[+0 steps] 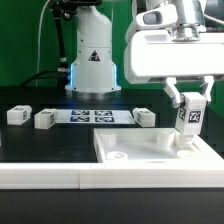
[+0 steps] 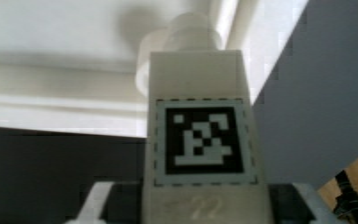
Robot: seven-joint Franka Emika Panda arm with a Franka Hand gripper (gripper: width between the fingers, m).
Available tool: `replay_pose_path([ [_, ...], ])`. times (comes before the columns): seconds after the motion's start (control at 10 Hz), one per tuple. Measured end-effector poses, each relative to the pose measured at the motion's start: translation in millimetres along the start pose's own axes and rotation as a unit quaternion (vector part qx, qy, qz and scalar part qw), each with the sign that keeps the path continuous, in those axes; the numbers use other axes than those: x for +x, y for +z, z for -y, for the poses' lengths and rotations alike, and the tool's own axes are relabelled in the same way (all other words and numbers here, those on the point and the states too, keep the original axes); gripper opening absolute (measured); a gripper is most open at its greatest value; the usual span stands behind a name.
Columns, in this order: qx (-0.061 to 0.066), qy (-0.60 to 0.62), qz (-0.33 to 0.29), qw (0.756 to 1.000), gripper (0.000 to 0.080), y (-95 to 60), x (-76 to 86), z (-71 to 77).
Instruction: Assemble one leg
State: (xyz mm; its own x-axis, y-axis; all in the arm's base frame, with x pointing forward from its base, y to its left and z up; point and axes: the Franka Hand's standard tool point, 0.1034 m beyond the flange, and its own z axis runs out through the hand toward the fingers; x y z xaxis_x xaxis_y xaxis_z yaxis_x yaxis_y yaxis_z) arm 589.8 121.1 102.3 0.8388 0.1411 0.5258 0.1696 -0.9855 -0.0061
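Pinching one leg (image 1: 190, 122) by its sides, the gripper (image 1: 190, 108) holds it upright, tag outward. It stands over the near corner, on the exterior view's right, of the one large white rimmed square part (image 1: 140, 152); contact unclear. Three loose legs lie on the table (image 1: 30, 142): two (image 1: 17, 116) (image 1: 45, 119) at the exterior view's left of the marker board (image 1: 92, 116), one (image 1: 145, 117) at its right.

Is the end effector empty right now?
No, the end effector is shut on the leg, whose tag faces the exterior view.
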Motion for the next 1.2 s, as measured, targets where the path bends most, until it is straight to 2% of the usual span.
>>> replay_pose_path([
  [0.5,0.0,-0.004,0.002,1.0,0.0294,1.3,-2.1,0.0],
  [0.8,-0.006,0.001,-0.009,1.0,0.0294,11.0,18.5,-15.6],
  [1.0,-0.01,0.003,-0.018,1.0,0.0294,15.7,19.5,-18.7],
  [1.2,-0.013,0.0,-0.036,0.999,0.0294,15.9,18.2,-14.6],
])
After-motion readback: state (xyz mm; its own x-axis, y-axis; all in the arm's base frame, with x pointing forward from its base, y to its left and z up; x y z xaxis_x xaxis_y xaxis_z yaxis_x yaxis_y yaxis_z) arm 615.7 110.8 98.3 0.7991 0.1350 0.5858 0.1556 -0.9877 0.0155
